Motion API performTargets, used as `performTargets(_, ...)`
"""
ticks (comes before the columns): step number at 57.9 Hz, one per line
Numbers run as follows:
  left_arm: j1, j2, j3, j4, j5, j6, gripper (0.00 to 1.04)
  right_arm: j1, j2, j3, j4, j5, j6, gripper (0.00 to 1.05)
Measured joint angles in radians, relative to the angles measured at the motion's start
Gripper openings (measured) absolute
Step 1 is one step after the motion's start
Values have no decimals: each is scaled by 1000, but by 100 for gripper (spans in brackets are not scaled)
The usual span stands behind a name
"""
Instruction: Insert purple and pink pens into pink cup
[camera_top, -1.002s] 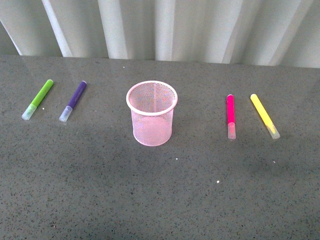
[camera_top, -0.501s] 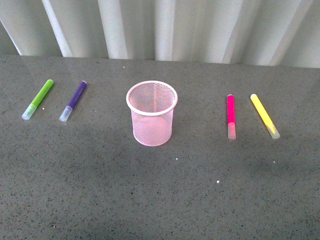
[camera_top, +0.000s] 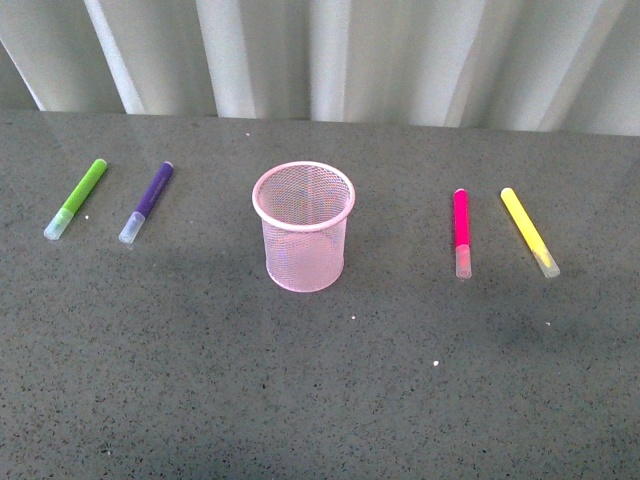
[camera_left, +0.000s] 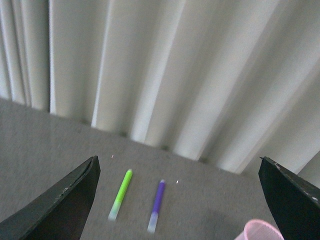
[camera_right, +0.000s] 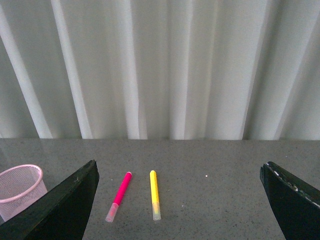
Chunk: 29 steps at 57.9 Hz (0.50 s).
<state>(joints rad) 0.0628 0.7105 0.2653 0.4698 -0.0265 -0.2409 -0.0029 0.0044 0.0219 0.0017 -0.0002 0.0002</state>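
In the front view, note that the pink cup (camera_top: 305, 255) stands upright at the centre of the tabletop (camera_top: 320, 400), mouth up, with nothing visible inside and neither arm in frame. The purple pen (camera_top: 146, 202) lies flat well to its left, just inside the green marker (camera_top: 76, 198). The pink pen (camera_top: 461, 232) lies flat well to its right, just inside the yellow marker (camera_top: 529, 232). This layout apparently gives each arm one target pen on its own side. In the left wrist view, which is blurred, the left fingers (camera_left: 60, 205) are spread wide with nothing between them. Ahead you see the purple pen, the green marker and a sliver of the cup's rim. In the right wrist view, the right fingers (camera_right: 60, 210) are likewise released and empty, with the pink pen and yellow marker ahead and the cup at the frame's edge. Only the front view shows all four pens together; only the wrist views show the fingers.
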Motion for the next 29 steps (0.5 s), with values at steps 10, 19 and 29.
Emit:
performTargets(10, -37, 444, 304, 18, 47, 64, 98, 0, 0, 0, 0, 0, 0, 98)
performTargets(19, -70, 801, 628, -179, 89, 170, 98, 0, 0, 0, 0, 0, 0, 98)
performTargets(29, -88, 1062, 900, -365, 98, 301, 98, 0, 0, 0, 0, 0, 0, 98)
